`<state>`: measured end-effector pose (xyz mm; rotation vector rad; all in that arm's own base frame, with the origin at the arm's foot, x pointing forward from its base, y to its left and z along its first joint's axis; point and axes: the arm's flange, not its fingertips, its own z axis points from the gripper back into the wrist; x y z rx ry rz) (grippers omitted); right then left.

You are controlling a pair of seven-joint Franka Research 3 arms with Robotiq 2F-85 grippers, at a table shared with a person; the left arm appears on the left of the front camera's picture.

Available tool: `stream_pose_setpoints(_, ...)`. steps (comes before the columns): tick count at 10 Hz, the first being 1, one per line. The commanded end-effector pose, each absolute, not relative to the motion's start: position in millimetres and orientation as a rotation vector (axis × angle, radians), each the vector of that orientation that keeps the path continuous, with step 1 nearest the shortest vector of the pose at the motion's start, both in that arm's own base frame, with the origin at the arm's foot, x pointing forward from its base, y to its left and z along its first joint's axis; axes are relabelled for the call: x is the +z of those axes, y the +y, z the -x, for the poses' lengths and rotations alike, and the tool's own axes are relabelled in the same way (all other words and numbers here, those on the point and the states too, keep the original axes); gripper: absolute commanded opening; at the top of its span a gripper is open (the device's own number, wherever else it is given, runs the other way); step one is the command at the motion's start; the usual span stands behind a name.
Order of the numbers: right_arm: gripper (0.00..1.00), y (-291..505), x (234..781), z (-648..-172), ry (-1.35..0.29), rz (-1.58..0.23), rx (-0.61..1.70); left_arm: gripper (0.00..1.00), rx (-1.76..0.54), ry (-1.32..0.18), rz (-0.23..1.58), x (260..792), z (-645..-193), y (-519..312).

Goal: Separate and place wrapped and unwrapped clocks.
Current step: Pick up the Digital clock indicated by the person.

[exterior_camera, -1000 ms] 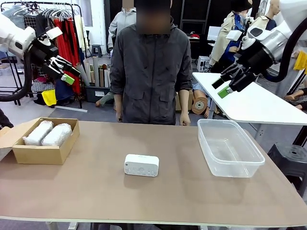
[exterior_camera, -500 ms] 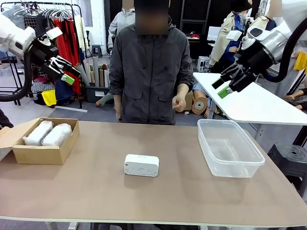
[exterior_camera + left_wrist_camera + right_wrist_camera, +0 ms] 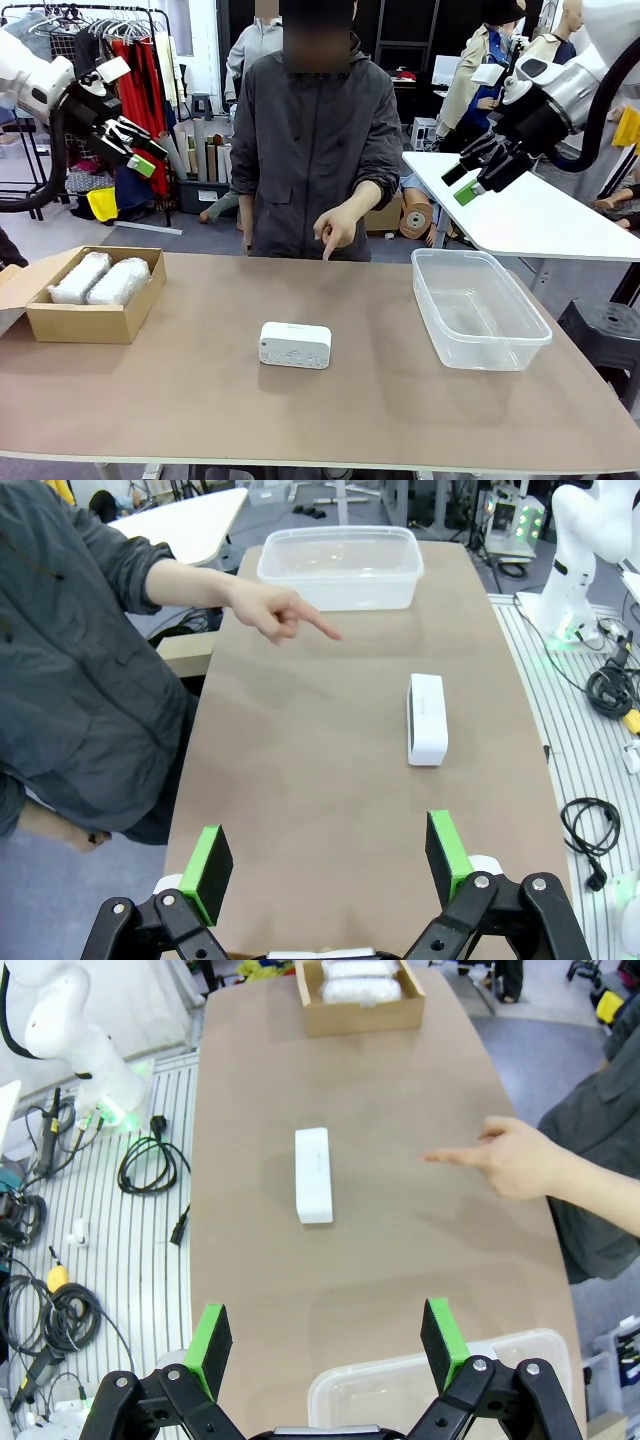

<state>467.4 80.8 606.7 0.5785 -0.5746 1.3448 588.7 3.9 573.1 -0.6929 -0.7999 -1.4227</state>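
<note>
1. Brown bench [image 3: 200, 400] stretched between the robot and a person in a dark grey jacket [image 3: 315, 150] at its far side; clothes rails and other tables stood behind.
2. Near the bench's middle lay the bare white clock [image 3: 295, 345], its long side across the bench; nothing touched it.
3. At the robot's left sat an open cardboard box [image 3: 80, 325]; inside it, the left wrapped clock [image 3: 80, 277] and the right wrapped clock [image 3: 120, 281] lay side by side.
4. At the robot's right stood a clear tub [image 3: 428, 300], well apart from the white clock.
5. The person's hand [image 3: 335, 230] hung over the far edge, index finger pointing down at the bench, apart from the white clock.
6. The left jaws hung high over the bench's left end, spread wide, nothing between their green pads [image 3: 212, 858]; the right jaws hung high beyond the tub, equally spread, with nothing between their pads [image 3: 210, 1345].
</note>
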Motion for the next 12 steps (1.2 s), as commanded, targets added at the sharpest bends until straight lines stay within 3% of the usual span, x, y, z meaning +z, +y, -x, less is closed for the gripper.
stream_pose_setpoints(1,1.00,81.9,605.5,-465.5,-0.592,-0.572,1.340,1.00,-1.426,-0.799,0.679,575.2,-587.2,3.6)
stream_pose_setpoints(12,1.00,80.8,606.7,-467.4,-0.575,-0.578,1.345,1.00,-1.426,-0.799,0.679,575.2,-587.2,3.6)
